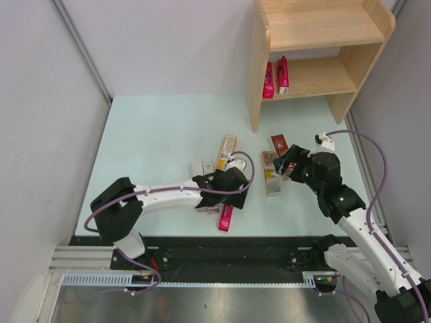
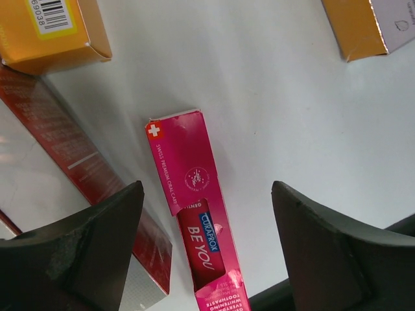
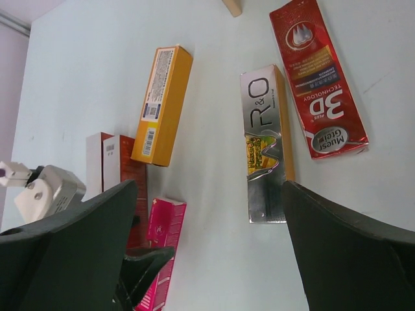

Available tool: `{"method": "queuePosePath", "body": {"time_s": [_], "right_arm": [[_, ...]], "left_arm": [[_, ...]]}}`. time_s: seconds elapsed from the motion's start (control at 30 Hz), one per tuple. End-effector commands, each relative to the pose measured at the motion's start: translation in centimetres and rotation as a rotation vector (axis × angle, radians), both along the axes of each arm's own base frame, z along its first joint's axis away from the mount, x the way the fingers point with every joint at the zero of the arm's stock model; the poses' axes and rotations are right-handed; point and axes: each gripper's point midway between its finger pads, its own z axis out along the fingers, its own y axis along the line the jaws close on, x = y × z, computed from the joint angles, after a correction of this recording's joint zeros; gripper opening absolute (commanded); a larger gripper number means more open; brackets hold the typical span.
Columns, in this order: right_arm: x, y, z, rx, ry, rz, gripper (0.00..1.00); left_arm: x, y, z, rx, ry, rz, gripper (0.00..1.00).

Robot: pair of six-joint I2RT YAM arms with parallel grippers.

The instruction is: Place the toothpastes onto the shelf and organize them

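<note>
Left wrist view: the pink carton (image 2: 188, 175), flat well in front of the shelf (image 1: 256, 74), is straddled untouched by the wide left gripper (image 2: 206, 194). It is judged light, stiff and crushable; the long sides are best pinched mid-length. The right gripper (image 3: 209, 188) is spread empty.

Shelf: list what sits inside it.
In the shelf, at the left of the lower board, a pink carton and a second carton stand upright side by side. The upper board doesn't cover the lower one's back, so anything there would show.
</note>
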Motion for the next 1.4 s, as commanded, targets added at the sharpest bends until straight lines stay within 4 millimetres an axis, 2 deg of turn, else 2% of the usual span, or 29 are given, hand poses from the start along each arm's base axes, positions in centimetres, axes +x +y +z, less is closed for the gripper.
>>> {"method": "queuePosePath", "body": {"time_s": [0.0,0.17,0.37,0.4,0.57,0.63,0.7,0.93,1.17,1.2,1.23,1.3,1.33,1.37], "right_arm": [[-0.4,0.0,0.7,0.040,-0.032,-0.013,0.98],[-0.7,0.4,0.3,0.056,-0.016,-0.001,0.98],[-1.2,0.9,0.0,0.053,-0.006,0.018,0.98],[-1.2,0.8,-0.1,0.051,-0.003,0.018,0.98],[-1.4,1.0,-0.1,0.048,-0.004,0.024,0.98],[-1.4,1.0,-0.1,0.049,-0.004,0.025,0.98],[-1.4,1.1,-0.1,0.048,-0.002,0.026,0.98],[-1.6,1.5,0.1,0.054,-0.009,0.045,0.98],[-1.9,1.5,1.0,0.067,-0.039,0.057,0.97],[-1.9,1.7,1.1,0.070,-0.043,0.063,0.97],[-2.0,2.0,1.2,0.067,-0.046,0.074,0.97],[-2.2,2.5,1.3,0.063,-0.051,0.084,0.98],[-2.5,3.2,1.3,0.061,-0.052,0.108,0.98],[-2.7,3.9,1.3,0.064,-0.049,0.124,0.98]], "left_arm": [[0.8,-0.9,0.4,0.016,-0.010,0.021,0.83],[0.7,-1.6,-1.2,0.048,0.029,0.005,0.81],[0.7,-1.7,-3.0,0.096,0.062,0.012,0.65],[0.8,-1.7,-3.1,0.098,0.063,0.014,0.60],[0.9,-1.4,-2.8,0.109,0.052,0.024,0.52],[1.0,-1.4,-2.4,0.108,0.043,0.022,0.42],[1.3,-1.5,-1.6,0.098,0.027,0.025,0.36],[2.1,-1.7,0.5,0.093,-0.013,0.021,0.36],[4.1,-2.1,6.2,-0.062,-0.066,0.006,0.35],[4.9,-1.8,6.8,-0.097,-0.067,0.014,0.34],[4.9,-1.9,8.0,-0.145,-0.063,-0.002,0.34],[5.9,-1.2,8.9,-0.201,-0.063,0.011,0.34],[5.9,-1.1,10.2,-0.246,-0.068,0.003,0.34],[6.2,-0.8,10.6,-0.265,-0.072,0.010,0.34]]}}
